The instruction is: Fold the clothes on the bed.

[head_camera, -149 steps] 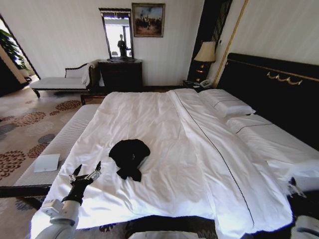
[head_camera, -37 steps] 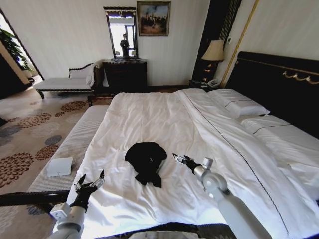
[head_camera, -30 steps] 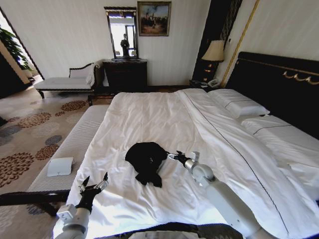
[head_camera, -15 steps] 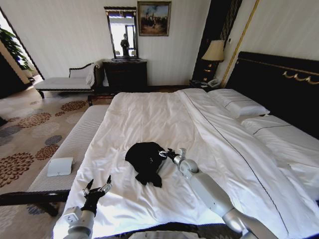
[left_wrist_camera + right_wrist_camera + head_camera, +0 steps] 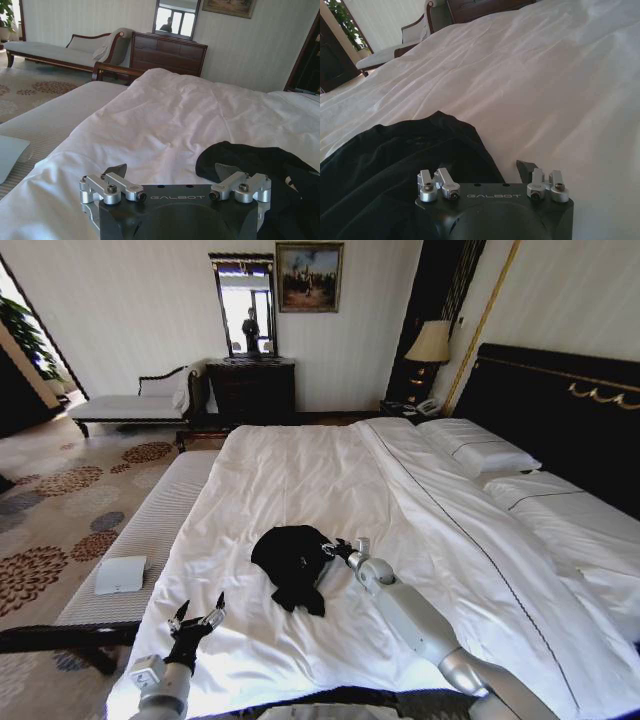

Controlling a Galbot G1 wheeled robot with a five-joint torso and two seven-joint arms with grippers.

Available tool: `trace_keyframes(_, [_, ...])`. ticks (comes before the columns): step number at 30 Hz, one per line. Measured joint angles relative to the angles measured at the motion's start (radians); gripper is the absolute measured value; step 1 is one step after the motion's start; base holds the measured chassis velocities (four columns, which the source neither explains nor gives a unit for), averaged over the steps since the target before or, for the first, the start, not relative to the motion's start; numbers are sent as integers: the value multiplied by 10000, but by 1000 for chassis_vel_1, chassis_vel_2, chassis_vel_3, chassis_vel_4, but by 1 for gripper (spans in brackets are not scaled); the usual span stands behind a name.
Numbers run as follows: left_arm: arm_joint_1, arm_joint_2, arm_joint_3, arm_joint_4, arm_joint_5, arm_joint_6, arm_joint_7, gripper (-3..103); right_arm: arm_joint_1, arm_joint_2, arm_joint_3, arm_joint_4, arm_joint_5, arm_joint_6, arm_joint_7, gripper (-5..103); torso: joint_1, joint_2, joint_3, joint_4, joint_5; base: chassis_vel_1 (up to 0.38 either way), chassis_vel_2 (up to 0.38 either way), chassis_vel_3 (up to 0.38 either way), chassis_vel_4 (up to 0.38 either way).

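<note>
The black top (image 5: 292,563) is lying bunched up in the middle of the white bed (image 5: 300,480). The right pincer (image 5: 332,550) is closing at the top's edge, holding nothing. Its wrist view is showing one finger over the cloth. The left pincer (image 5: 196,618) is waiting open near the bed's corner, holding nothing.

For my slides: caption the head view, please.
Right gripper reaches the crumpled black top on the white bed.
</note>
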Motion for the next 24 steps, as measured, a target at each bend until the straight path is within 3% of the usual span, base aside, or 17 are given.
trace_keyframes(4, [-42,89,-107,153,-177,-98,87,99,114,84,-211,-99,220,-91,113,51,0,0,0,0,0,0,0,0,0])
trace_keyframes(6, [-66,86,-135,202,-211,-108,110,99,140,89,-249,-129,238,-95,129,51,0,0,0,0,0,0,0,0,0])
trace_keyframes(9, [-228,37,-217,396,-396,-110,154,99,189,126,-296,-206,269,-97,187,35,-1,0,0,0,1,0,0,0,0])
trace_keyframes(13, [-474,84,-236,543,-810,17,137,99,232,140,-308,-208,325,-97,287,24,-1,0,0,1,0,0,0,0,0])
trace_keyframes(18, [-1286,651,-288,1030,-1234,201,36,100,260,138,-320,-208,335,-89,395,3,-1,0,0,1,0,0,0,0,0])
trace_keyframes(24, [-3317,1564,1,2008,-2375,675,-360,99,329,210,-364,-258,309,-11,537,1,-1,0,1,-1,0,0,0,0,0])
